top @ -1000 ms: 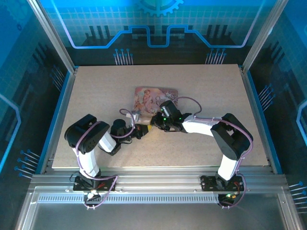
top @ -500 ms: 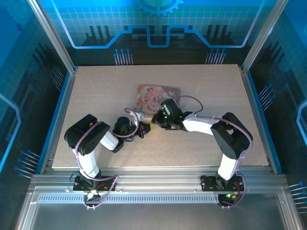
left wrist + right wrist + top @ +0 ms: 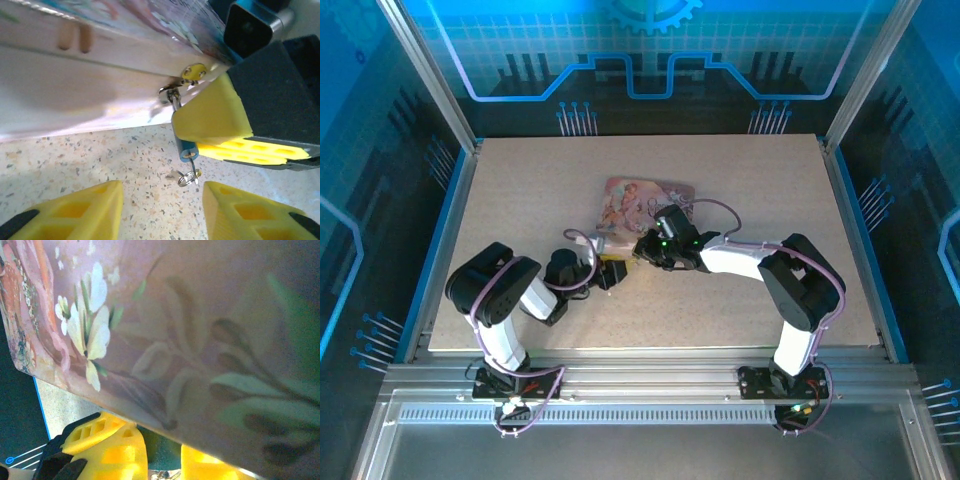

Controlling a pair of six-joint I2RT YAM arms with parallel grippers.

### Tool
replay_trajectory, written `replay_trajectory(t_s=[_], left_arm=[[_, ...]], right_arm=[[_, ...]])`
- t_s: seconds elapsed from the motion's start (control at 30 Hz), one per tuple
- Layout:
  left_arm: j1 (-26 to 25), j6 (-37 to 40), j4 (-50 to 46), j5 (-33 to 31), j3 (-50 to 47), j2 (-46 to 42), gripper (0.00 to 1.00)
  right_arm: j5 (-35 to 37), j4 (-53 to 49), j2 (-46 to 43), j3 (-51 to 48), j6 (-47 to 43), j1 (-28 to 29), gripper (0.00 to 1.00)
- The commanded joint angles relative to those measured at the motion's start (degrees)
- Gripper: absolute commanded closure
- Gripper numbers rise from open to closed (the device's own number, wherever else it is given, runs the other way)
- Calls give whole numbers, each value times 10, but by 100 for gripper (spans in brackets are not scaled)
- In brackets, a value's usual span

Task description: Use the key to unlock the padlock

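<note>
Speckled table (image 3: 520, 200), pink box (image 3: 75, 85) close behind padlock (image 3: 184, 148)

The left hand (image 3: 613, 272), shut a second ago, has opened; in its wrist view its yellow fingers (image 3: 75, 207) now stand apart on either side of the key (image 3: 186, 176) hanging from the blue padlock (image 3: 185, 149), and seem to touch neither; the left arm (image 3: 490, 290) has swung leftward and toward the near edge, after lifting its wrist half a second ago; the pink illustrated box (image 3: 645, 200) has shifted slightly to the right.
</note>
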Motion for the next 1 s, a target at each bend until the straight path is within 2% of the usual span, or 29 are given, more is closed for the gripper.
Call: replay_trajectory(t_s=[0.0,0.3,0.6,0.97], left_arm=[[9,-52,68,45,-5,27,60],[7,-67,74,68,16,47,72],[-5,-69,75,73,28,52,69],[-12,-72,74,78,55,71,76]], right_arm=[[-55,-43,16,-5,36,-3,100],[-52,-45,15,-7,34,-4,100],[-53,-45,17,-6,35,-3,100],[-54,-46,13,-6,37,-2,100]])
